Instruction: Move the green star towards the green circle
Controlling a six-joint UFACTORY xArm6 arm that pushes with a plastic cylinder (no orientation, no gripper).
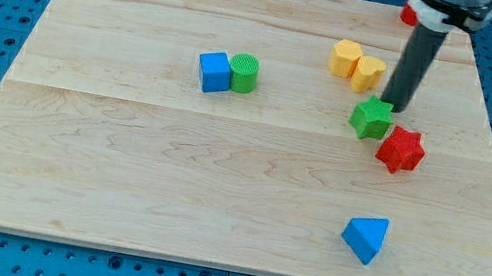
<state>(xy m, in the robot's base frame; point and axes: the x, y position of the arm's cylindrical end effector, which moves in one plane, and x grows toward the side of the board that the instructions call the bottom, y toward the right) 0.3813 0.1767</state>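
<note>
The green star (370, 117) lies on the wooden board at the view's right of centre, touching the red star (400, 149) at its lower right. The green circle (244, 73) stands at the view's upper middle, touching the blue cube (214, 72) on its left. My tip (394, 107) rests on the board just above and to the right of the green star, close to its upper right edge. The rod rises from there to the view's top.
A yellow block (345, 58) and a second yellow block (369, 73) sit together above the green star. A blue triangular block (365, 238) lies at the lower right. A red block (408, 15) shows partly behind the arm at the top edge. The board (116, 186) ends on a blue pegboard.
</note>
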